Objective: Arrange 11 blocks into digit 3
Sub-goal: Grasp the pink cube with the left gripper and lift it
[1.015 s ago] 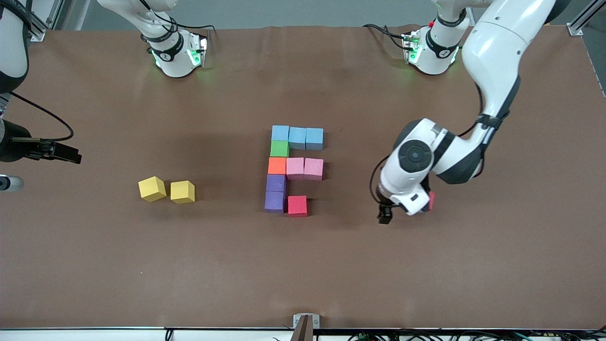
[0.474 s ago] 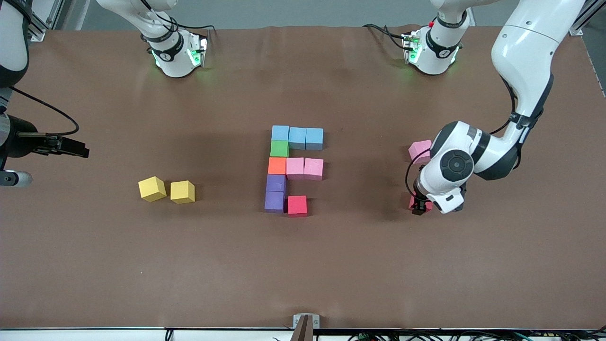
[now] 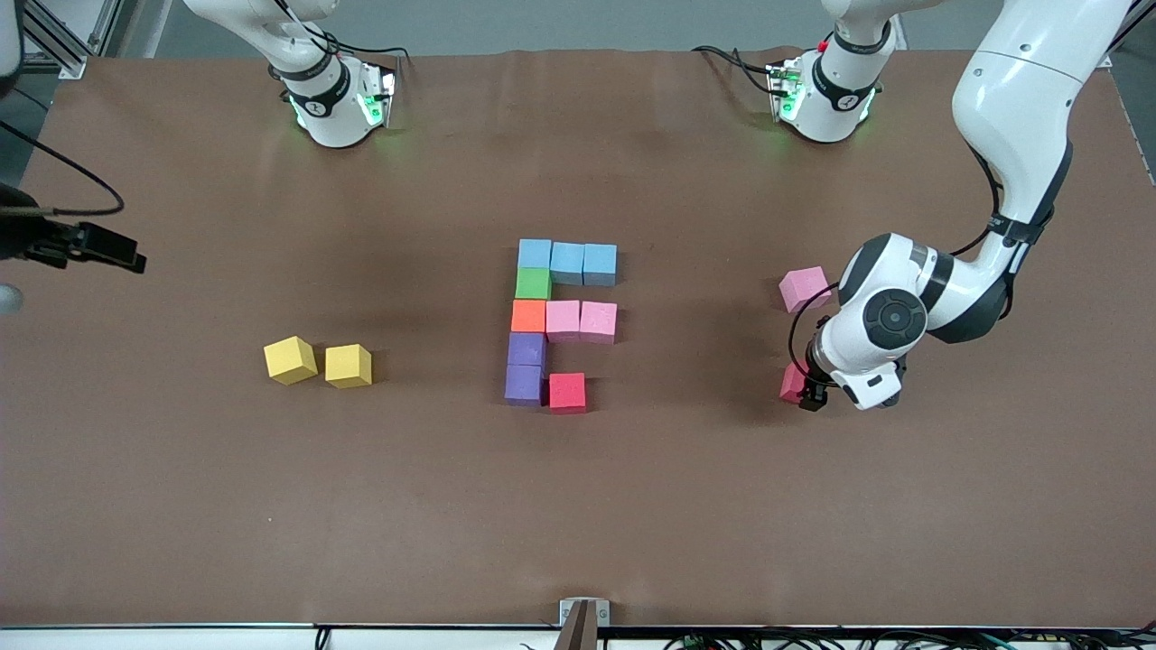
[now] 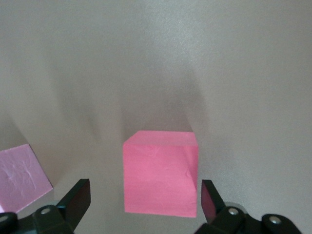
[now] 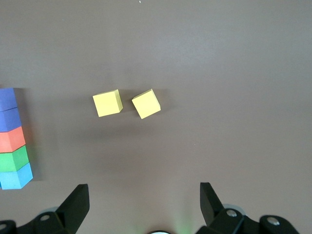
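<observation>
Your left arm bends low at the elbow, its left gripper (image 4: pixel 141 202) poised over a loose red block (image 3: pixel 793 383), jaws spread wide either side, gripping nothing. A stray pink block (image 3: pixel 804 288) sits nearby. The unfinished digit 3 (image 3: pixel 562 322) lies mid-table. Your right gripper (image 5: pixel 144 204) moves, agape and empty, high up and off to one side of the two yellow cubes (image 3: pixel 317 362).

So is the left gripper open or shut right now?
Open: the left gripper has its fingers spread on either side of the red block, not touching it.

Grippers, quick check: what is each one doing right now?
Left end effector: open, fingers either side of the loose red block, not yet closed on it.
Right end effector: open, empty, moving high above the table.
</observation>
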`<state>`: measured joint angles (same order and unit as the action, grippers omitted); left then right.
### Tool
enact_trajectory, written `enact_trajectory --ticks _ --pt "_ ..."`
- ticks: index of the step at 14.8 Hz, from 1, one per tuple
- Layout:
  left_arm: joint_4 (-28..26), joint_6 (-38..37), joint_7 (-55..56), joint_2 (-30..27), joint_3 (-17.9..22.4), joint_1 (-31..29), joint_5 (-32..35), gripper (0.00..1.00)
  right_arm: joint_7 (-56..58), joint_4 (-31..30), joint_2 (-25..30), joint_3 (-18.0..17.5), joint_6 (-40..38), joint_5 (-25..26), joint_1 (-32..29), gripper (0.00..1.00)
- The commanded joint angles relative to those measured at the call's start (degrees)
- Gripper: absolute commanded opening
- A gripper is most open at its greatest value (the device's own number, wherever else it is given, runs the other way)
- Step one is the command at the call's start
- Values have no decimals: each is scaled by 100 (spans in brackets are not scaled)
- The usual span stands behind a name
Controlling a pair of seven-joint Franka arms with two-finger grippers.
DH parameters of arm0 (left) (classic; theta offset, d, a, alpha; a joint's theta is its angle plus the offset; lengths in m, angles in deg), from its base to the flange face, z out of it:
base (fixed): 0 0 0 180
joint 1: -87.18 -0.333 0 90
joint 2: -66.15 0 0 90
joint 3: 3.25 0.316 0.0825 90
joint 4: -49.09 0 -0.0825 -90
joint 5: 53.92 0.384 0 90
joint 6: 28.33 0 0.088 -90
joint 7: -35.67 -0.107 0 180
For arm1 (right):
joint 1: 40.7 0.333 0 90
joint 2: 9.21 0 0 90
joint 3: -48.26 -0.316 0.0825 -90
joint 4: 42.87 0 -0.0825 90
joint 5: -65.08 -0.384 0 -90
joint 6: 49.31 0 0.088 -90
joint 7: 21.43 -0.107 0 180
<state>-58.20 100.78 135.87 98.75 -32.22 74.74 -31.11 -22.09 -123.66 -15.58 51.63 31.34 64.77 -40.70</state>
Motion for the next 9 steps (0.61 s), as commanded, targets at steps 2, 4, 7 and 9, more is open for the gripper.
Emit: enact_trajectory --ticks 2,4,7,9 --pt "-152 176 -291 -44 -30 -102 21 100 190 -306 557 76 -67 -65 43 100" --pt "-126 194 -344 9 -30 -128 21 100 207 -306 680 67 -76 14 43 100" --pt "-82 377 -423 141 -13 -128 21 100 207 -297 777 76 -120 23 43 100" --pt "-82 501 -432 237 5 -128 21 100 207 -297 821 76 -164 23 26 100"
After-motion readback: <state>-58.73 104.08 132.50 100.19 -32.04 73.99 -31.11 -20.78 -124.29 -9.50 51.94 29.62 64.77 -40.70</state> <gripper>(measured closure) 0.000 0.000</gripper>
